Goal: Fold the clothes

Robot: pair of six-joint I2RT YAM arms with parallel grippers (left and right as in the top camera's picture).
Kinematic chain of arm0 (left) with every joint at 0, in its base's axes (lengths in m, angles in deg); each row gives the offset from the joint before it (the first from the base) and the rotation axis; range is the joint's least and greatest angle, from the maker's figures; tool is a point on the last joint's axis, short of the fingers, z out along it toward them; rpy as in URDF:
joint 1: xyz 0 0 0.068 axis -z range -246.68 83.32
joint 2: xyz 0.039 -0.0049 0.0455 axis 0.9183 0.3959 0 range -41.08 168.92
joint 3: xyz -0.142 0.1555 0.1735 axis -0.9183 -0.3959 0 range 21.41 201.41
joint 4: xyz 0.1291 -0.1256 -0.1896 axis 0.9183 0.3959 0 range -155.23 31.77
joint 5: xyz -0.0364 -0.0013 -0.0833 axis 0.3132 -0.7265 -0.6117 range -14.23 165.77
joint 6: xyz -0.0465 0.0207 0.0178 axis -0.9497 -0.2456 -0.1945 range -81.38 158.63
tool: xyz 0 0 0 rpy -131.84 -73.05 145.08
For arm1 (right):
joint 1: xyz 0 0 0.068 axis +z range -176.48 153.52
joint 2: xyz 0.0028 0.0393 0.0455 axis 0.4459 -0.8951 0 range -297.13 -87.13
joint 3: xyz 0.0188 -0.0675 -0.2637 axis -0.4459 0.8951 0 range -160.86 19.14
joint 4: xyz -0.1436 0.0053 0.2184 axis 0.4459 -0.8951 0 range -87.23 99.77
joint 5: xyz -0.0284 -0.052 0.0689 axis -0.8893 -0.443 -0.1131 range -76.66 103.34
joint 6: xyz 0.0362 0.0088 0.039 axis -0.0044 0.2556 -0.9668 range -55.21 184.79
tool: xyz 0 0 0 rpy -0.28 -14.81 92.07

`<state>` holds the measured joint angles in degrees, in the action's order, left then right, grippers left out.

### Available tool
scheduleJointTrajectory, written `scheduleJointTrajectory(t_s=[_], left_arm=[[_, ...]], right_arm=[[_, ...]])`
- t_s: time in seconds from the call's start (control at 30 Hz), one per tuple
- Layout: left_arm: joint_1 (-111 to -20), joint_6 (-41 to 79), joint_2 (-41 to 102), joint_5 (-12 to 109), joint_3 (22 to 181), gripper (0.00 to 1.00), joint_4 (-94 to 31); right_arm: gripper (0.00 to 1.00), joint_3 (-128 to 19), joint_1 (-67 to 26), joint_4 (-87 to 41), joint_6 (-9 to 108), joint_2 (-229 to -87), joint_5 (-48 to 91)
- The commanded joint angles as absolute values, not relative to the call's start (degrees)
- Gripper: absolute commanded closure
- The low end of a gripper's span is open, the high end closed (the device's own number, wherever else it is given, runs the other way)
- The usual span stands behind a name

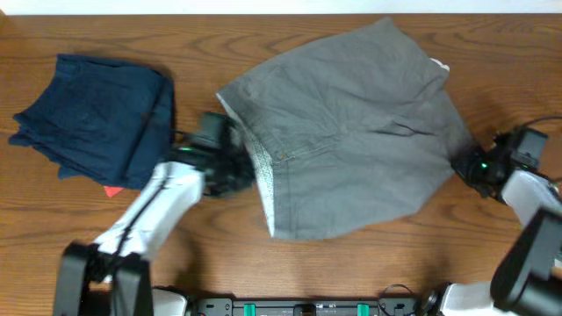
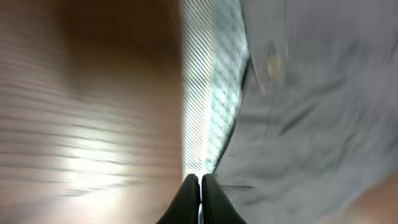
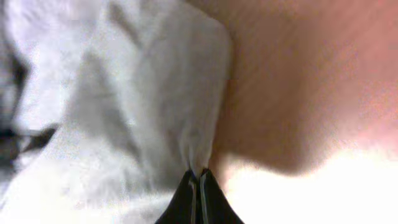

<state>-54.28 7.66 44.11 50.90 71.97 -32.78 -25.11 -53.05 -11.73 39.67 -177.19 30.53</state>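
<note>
The grey shorts (image 1: 351, 132) lie spread across the middle of the wooden table, pale striped waistband lining (image 1: 263, 189) turned up along their left edge. My left gripper (image 1: 235, 171) is shut above that waistband edge; the left wrist view shows the closed fingers (image 2: 200, 182) hovering over the lining (image 2: 208, 93) beside the grey cloth (image 2: 317, 93). My right gripper (image 1: 465, 165) is shut on the right hem of the shorts; the right wrist view shows its fingers (image 3: 199, 177) clamped on a gathered fold of cloth (image 3: 137, 93).
A dark navy folded garment (image 1: 97, 114) lies at the far left, just beyond my left arm, with a small red tag (image 1: 111, 190) at its lower edge. Bare wood (image 1: 369, 263) runs along the front of the table.
</note>
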Motion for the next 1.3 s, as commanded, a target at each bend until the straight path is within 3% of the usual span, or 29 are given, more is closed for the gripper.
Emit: scheduleJointTrajectory(t_s=[0.0,0.23,0.27,0.3,0.33,0.37,0.47,0.5,0.77,0.97,1.17,1.23,1.27], left_arm=[[-58.71,11.84,41.44,49.09,71.78,0.94,-32.08],[-59.76,12.04,40.37,47.84,71.76,0.94,-26.73],[-59.39,11.99,40.37,47.63,71.76,0.94,-25.33],[-59.04,11.97,40.37,47.65,71.76,0.94,-24.02],[-58.56,11.91,40.37,47.65,71.76,0.93,-22.44],[-57.99,11.75,40.42,47.67,71.76,0.87,-20.83],[-55.67,10.09,40.48,47.67,71.73,0.5,-17.31],[-54.65,8.98,40.5,47.67,71.58,0.42,-16.96],[-45.75,-10.02,40.53,48.35,67.93,0.23,-18.68],[-40.46,-29.95,40.53,48.35,61.68,0.21,-26.51],[-35.61,-37.34,40.53,54.9,56.96,0.21,-39.58],[-34.5,-38.26,40.53,56.98,56.43,0.29,-41.13],[-34.15,-38.23,40.53,57.26,56.39,0.39,-41.3]], right_arm=[[0.98,-25.05,-53.35,-21.56,40.22,-168.47,31.75],[0.82,-25.05,-53.37,-35.48,37.2,-157.19,7.95],[0.72,-25.05,-53.37,-35.7,36.91,-156.36,6.14],[0.5,-25.05,-53.37,-35.68,36.96,-155.75,5.77],[0.45,-25.05,-53.44,-35.61,36.96,-155.33,5.83],[0.45,-25.05,-53.42,-35.59,36.96,-155.27,6.14],[0.48,-24.94,-53.42,-35.99,37.64,-156.47,6.51],[0.47,-24.83,-53.42,-36.01,37.61,-157.17,6.68],[0.41,-24.08,-53.42,-31.51,38.29,-164.45,14.66],[0.4,-24.08,-53.42,-29.49,38.31,-166.26,15.12],[0.4,-24.08,-53.42,-29.45,38.31,-166.26,15.12],[0.39,-24.08,-53.42,-29.82,38.31,-166.26,15.12],[0.39,-24.08,-53.42,-29.84,38.31,-166.26,15.12]])
